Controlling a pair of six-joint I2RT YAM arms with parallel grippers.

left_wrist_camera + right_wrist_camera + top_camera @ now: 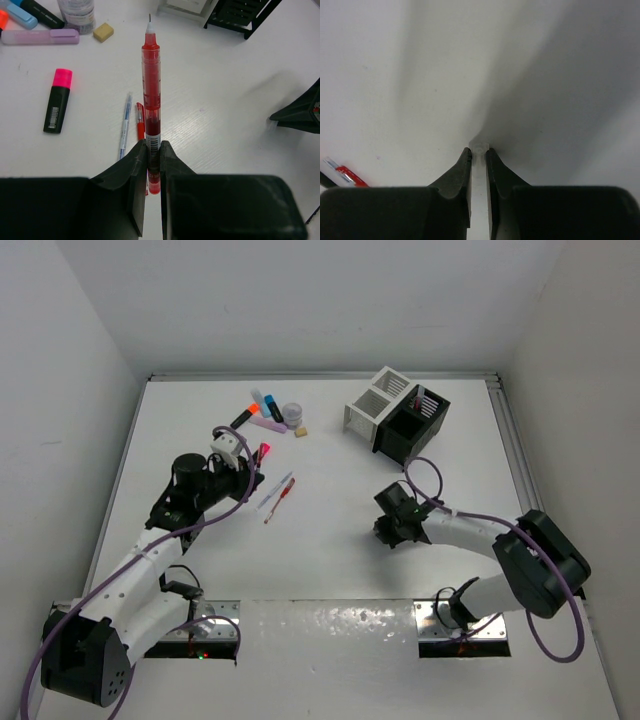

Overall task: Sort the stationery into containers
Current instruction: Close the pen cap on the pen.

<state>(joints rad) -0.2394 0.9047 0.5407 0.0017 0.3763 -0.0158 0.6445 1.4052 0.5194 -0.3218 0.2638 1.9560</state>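
Observation:
My left gripper [153, 145] is shut on a red pen [151, 80] and holds it above the table, tip pointing away; in the top view this gripper [255, 462] is left of centre. A second red pen [140, 122] and a clear pen [124, 125] lie on the table under it. My right gripper [479, 150] points down close to the table, its jaws nearly together on a small clear cap whose round end [480, 147] shows at the tips. In the top view it [393, 527] is in front of the white container [368, 405] and the black container [412, 425].
At the back lie an orange highlighter [242, 416], a blue highlighter [263, 400], a pink highlighter [270, 426], a tape roll [292, 413] and a tan eraser [300, 432]. A black-bodied highlighter with a pink cap [59, 100] lies left of the held pen.

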